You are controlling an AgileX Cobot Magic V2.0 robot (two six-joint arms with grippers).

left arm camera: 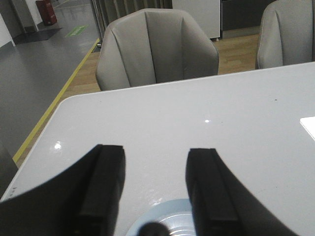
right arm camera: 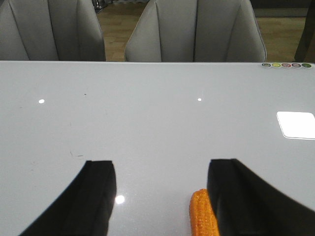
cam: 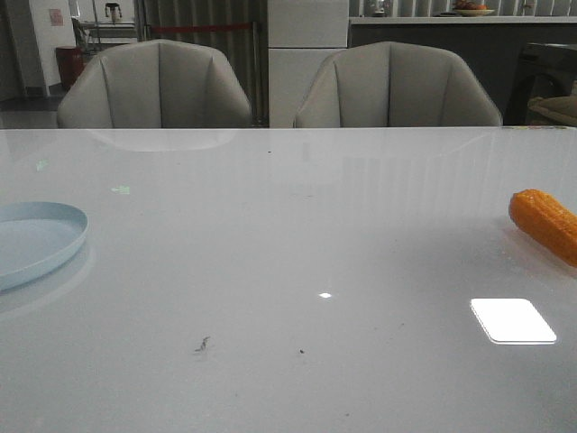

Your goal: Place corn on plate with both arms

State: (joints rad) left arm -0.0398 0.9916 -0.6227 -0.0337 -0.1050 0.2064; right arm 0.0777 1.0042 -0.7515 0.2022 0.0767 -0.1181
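You have one corn [cam: 546, 224] and one plate [cam: 36, 240] to work with, and they sit well apart on the pale bench [cam: 288, 271]. In the front view the orange cob lies at the right edge of the frame, partly cut off, while the pale blue plate sits at the left edge, also partly cut off. Neither arm shows in that view.

Your left end effector [left arm camera: 156, 189] has its two dark fingers [left arm camera: 103, 187] spread apart with nothing between them; the plate's rim [left arm camera: 162, 216] shows at the bottom of that frame, between the fingers. Your right end effector [right arm camera: 162, 196] is likewise spread wide and holds nothing; the cob's tip [right arm camera: 203, 214] lies on the bench between its fingers, close beside the one at lower right of the frame.

Two grey chairs [cam: 153, 86] stand behind the bench at the top of the front view.
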